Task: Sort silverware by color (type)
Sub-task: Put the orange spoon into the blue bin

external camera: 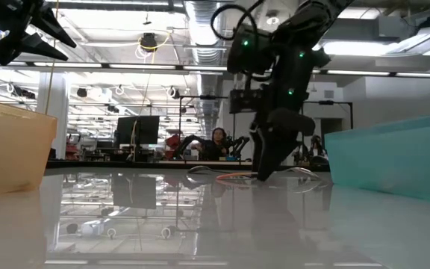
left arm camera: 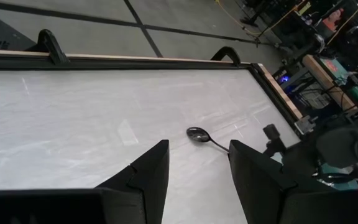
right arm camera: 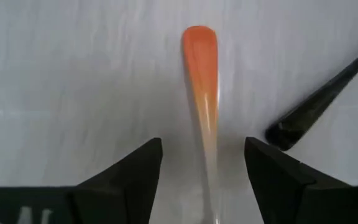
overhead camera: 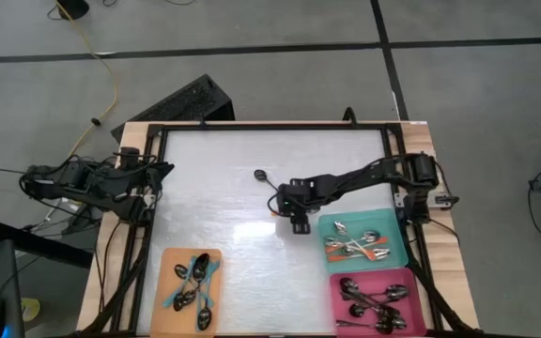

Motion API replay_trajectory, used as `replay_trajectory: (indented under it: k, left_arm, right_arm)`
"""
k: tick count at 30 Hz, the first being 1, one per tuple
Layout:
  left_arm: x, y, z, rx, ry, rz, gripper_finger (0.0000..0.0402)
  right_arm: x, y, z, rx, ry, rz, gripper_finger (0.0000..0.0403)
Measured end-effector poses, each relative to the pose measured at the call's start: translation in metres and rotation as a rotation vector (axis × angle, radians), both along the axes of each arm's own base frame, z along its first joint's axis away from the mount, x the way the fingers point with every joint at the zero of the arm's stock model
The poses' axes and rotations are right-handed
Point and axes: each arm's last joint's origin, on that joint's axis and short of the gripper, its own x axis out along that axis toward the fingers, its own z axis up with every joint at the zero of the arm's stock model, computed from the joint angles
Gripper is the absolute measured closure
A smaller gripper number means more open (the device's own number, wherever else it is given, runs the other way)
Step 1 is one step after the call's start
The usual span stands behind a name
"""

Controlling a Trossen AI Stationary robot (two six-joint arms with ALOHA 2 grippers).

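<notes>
Right gripper [overhead camera: 296, 222] sits low at mid-table, just left of the teal tray [overhead camera: 400, 255], fingers spread wide w/ an orange-handled spoon [right arm camera: 202, 74] lying flat on the white tabletop [overhead camera: 214, 178] between them, not pinched. Handle is glossy orange at its rounded end, fading paler toward the gripper; its silver bowl peeks out from under the wrist, toward the teal tray. In the overhead view only a speck of orange shows at the gripper's left edge. Just beside it lies a black spoon [overhead camera: 264, 178], dark oval bowl toward the table's far side, thin handle running back to the gripper; the handle's end shows dark in the right wrist view, close to the orange one but apart from it.

Left gripper [left arm camera: 199, 163] waits at the table's left edge, raised, fingers apart and holding nothing.

Sorted so far: teal-handled spoons [overhead camera: 195, 282] piled in the orange tray [overhead camera: 169, 263], orange-handled spoons [overhead camera: 355, 246] in the teal tray, black spoons [overhead camera: 374, 300] in the pink tray [overhead camera: 338, 286]. Piles overlap, so an exact count per tray can't be made out. The pink tray's near edge is cut off by the frame. From table height the arm partly blocks both loose spoons; a faint orange streak and the silver bowl show at its foot.
</notes>
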Motion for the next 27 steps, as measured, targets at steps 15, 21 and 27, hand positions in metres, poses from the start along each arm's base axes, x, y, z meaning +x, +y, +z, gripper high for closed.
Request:
replay_trajectory:
  k: [15, 21, 27]
  left_arm:
    - [-0.0010, 0.0002, -0.0012, 0.005, 0.018, 0.001, 0.0251]
    - [-0.0012, 0.0003, -0.0014, 0.005, 0.020, 0.000, 0.0251]
    - [-0.0013, 0.0003, -0.0016, 0.007, 0.024, 0.000, 0.0251]
  right_arm:
    - [0.0005, -0.0092, -0.0041, 0.018, 0.109, -0.057, 0.0287]
    - [0.0017, -0.0088, -0.0063, 0.013, 0.107, -0.058, 0.0369]
    - [0.0031, -0.0085, -0.0050, 0.014, 0.102, -0.064, 0.0389]
